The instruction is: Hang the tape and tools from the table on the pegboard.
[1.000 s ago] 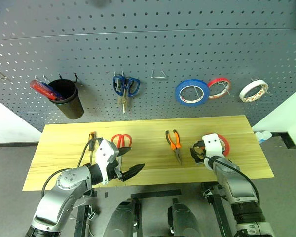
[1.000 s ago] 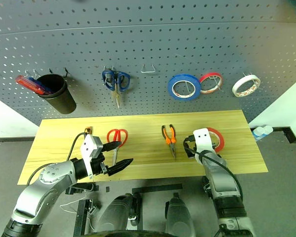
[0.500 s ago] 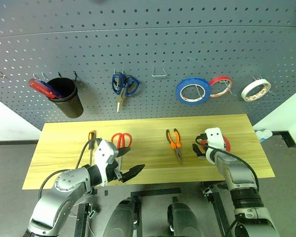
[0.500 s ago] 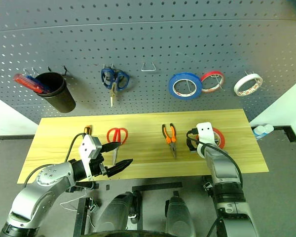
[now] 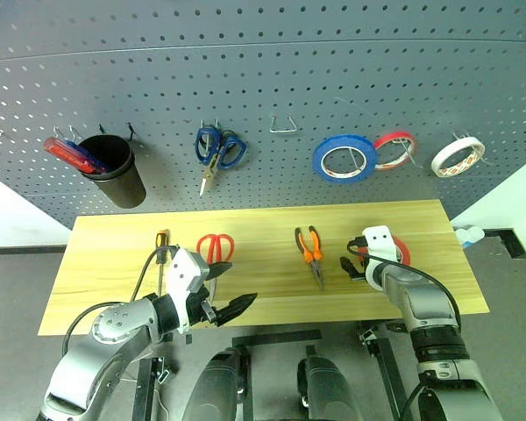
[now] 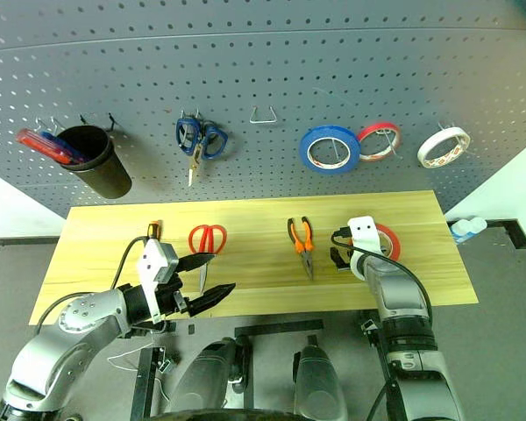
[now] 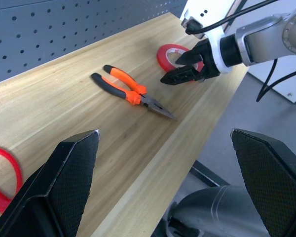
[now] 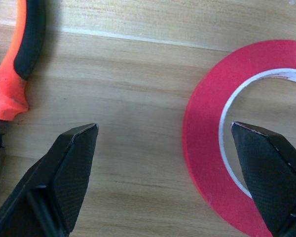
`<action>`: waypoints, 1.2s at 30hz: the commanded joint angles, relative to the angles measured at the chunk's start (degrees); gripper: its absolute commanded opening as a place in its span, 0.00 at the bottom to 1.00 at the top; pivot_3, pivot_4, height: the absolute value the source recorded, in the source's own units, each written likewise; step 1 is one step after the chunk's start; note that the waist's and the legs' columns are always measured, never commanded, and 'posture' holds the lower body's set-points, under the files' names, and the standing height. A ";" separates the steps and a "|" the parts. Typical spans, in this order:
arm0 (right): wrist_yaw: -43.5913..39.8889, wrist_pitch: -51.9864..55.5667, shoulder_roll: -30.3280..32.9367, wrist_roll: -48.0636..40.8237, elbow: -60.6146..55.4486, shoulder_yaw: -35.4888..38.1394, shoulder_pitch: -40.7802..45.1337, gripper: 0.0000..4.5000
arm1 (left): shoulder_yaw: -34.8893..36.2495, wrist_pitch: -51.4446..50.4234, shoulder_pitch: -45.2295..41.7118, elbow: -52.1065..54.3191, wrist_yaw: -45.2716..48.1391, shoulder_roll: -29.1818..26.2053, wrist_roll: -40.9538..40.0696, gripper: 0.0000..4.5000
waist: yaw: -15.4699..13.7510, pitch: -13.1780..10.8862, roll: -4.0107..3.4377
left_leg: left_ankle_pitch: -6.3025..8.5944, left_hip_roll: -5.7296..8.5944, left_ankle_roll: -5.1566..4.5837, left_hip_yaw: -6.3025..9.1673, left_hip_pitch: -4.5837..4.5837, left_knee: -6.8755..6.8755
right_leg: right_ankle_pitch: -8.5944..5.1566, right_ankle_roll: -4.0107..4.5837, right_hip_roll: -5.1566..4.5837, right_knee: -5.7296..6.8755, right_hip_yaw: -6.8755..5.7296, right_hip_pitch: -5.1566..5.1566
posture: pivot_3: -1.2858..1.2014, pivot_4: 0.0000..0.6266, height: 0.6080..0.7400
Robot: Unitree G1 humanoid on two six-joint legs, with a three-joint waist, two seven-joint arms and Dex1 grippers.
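1. since a second ago the right gripper (image 7: 190,63) has shifted slightly toward the pegboard side of the table, and now sits at the red tape (image 8: 222,143); the tape, the tools and the left gripper (image 6: 206,279) keep their places.
2. right gripper: fingers (image 8: 71,173) spread wide, the near side of the red tape between them, not yet gripped. it tilts down at the table (image 5: 105,250), one finger over bare wood, the other over the tape's pale core.
3. left gripper: fingers (image 7: 64,187) also spread wide and empty, raised over the near edge of the table, pointing across toward the right arm.
4. the red tape lies flat on the right part of the table, partly hidden behind the right wrist in the head views.
5. small pliers (image 5: 309,253) lie just left of the tape, handles toward the pegboard (image 5: 263,79), nose toward the near edge.
6. red-handled scissors (image 5: 216,248) and the screwdriver (image 5: 162,250) lie on the left part of the table, just beyond the left gripper.
7. the left wrist view shows the right gripper's tips low beside the tape from the side; the head views show those tips just left of the white wrist housing.
8. the right wrist view shows the pliers' orange-and-black handle close beside the gripper.
9. on the pegboard hang blue-handled scissors (image 5: 217,151), a blue roll (image 5: 343,159), a thin red roll (image 5: 394,150), a white roll (image 5: 457,156) and a black cup (image 5: 114,171).
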State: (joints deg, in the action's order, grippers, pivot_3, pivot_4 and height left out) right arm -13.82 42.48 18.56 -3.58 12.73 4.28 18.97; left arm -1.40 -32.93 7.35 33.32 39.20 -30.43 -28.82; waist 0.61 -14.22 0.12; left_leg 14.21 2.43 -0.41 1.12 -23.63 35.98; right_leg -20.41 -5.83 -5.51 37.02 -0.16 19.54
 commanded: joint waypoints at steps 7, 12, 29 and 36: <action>-0.73 1.11 1.03 0.28 0.37 -0.19 0.88 1.00 | 1.04 -2.04 2.74 6.15 -1.65 -0.64 -3.17 0.99 | 0.05 -0.76 -0.01 | -0.03 0.00 0.04 0.00 -0.59 0.07 | 0.01 -0.02 0.00 0.06 -0.01 0.53 | 0.55 0.48 1.00; -0.59 0.96 1.33 0.47 1.17 -0.18 1.58 1.00 | 1.61 -2.66 3.54 7.28 -2.35 -1.18 -4.24 0.99 | 0.06 -1.16 0.13 | -0.14 0.00 0.20 0.02 -0.81 0.06 | 0.02 -0.04 0.04 0.14 -0.07 0.77 | 0.55 0.49 1.00; 0.81 -0.61 1.48 1.06 4.17 0.09 3.01 0.15 | 2.88 -2.20 2.79 7.11 -3.45 -1.13 -5.58 1.00 | -0.04 -1.29 0.27 | -0.16 0.00 0.23 0.04 -0.80 0.08 | 0.03 -0.05 0.05 0.15 -0.09 0.75 | 0.56 0.48 1.00; 0.47 -0.15 2.59 0.83 2.66 0.77 2.81 0.15 | 2.40 -1.97 2.54 6.77 -3.22 -0.86 -5.22 1.00 | -0.10 -1.28 0.27 | -0.18 0.00 0.26 0.05 -0.80 0.09 | 0.04 -0.07 0.05 0.17 -0.09 0.75 | 0.56 0.46 1.00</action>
State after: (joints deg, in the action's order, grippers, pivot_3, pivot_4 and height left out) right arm -13.47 41.89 19.83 -3.08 16.43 4.21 22.26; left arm 0.87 -35.78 9.85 38.50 35.92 -31.36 -33.26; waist 0.52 -15.51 0.39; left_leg 14.03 2.42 -0.15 1.17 -24.43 36.06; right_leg -20.37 -5.90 -5.46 37.18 -0.26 20.29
